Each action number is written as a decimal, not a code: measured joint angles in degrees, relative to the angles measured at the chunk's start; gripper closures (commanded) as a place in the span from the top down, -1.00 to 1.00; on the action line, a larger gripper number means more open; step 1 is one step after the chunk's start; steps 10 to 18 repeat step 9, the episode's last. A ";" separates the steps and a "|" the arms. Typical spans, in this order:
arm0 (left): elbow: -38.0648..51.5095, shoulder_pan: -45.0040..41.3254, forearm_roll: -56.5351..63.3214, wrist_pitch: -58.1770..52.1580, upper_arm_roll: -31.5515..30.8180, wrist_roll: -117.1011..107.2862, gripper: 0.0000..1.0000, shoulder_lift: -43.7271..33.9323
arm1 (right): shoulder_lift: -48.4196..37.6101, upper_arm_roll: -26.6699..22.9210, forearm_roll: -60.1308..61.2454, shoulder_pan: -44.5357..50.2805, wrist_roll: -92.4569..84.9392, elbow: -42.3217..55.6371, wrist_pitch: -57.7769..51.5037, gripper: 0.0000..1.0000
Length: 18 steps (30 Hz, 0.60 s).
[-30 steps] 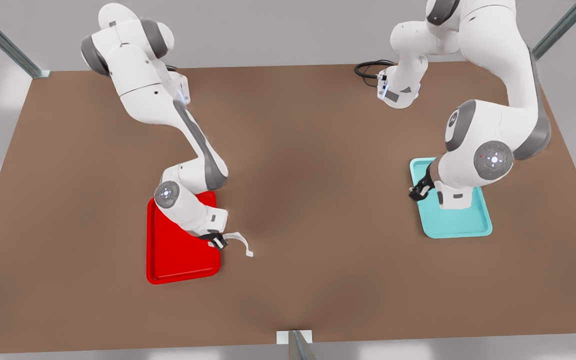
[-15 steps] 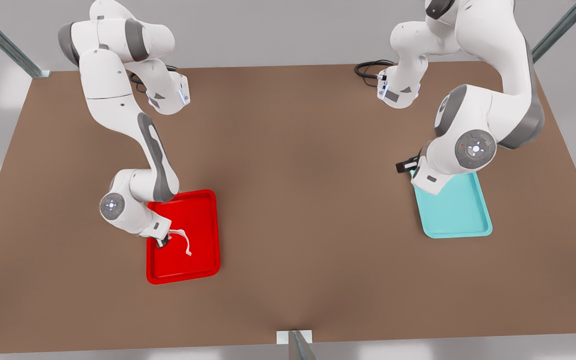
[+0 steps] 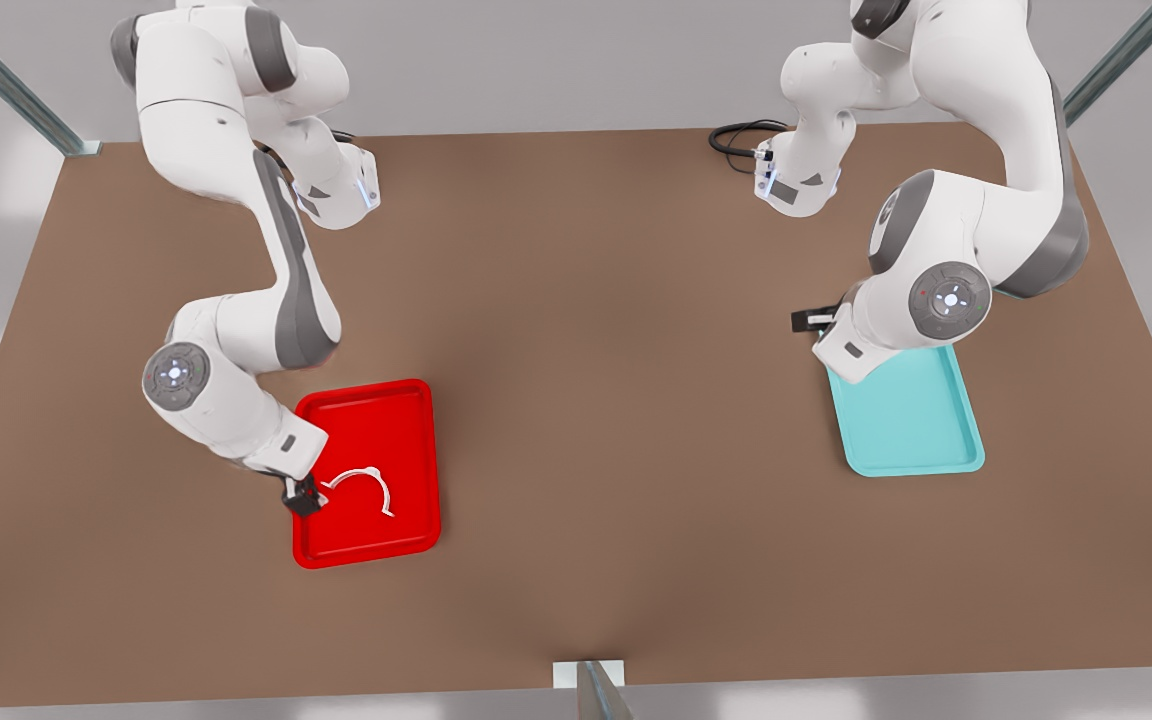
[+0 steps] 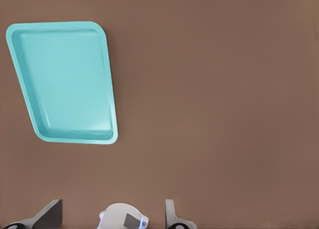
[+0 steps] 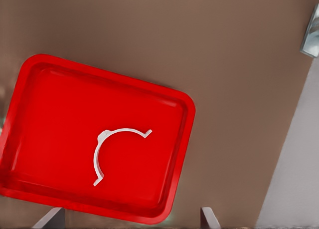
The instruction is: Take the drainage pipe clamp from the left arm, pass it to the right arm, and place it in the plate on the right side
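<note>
Drainage pipe clamp (image 3: pixel 360 489): lying in the red plate (image 3: pixel 406 400), released. Right end effector (image 3: pixel 302 498): spread, beside the clamp; lift straight up, avoiding the tab. Left end effector (image 3: pixel 808 320): spread, waiting near the teal tray (image 3: pixel 911 425).

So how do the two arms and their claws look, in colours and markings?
Both arms are glossy white with grey joint bands. Each wrist joint carries a round grey cap with small lights, on the right arm and the left arm. Each claw is black: right claw, left claw. Black cables coil at the bases.

Glossy red plate (image 3: pixel 406 400), matt table (image 3: pixel 586 400)
</note>
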 measured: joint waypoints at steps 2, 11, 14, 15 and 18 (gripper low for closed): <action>0.01 0.01 0.03 -0.45 0.04 1.02 1.00 0.07 | -4.58 -0.34 -2.79 -0.09 9.25 3.58 -9.09 1.00; -0.05 0.01 -0.06 -1.51 0.05 3.80 1.00 0.10 | -20.82 -1.34 -7.65 -4.37 35.13 -3.04 -26.05 1.00; -0.05 0.01 -0.06 -1.51 0.05 3.80 1.00 0.10 | -20.82 -1.34 -7.65 -4.37 35.13 -3.04 -26.05 1.00; -0.05 0.01 -0.06 -1.51 0.05 3.80 1.00 0.10 | -20.82 -1.34 -7.65 -4.37 35.13 -3.04 -26.05 1.00; -0.05 0.01 -0.06 -1.51 0.05 3.80 1.00 0.10 | -20.82 -1.34 -7.65 -4.37 35.13 -3.04 -26.05 1.00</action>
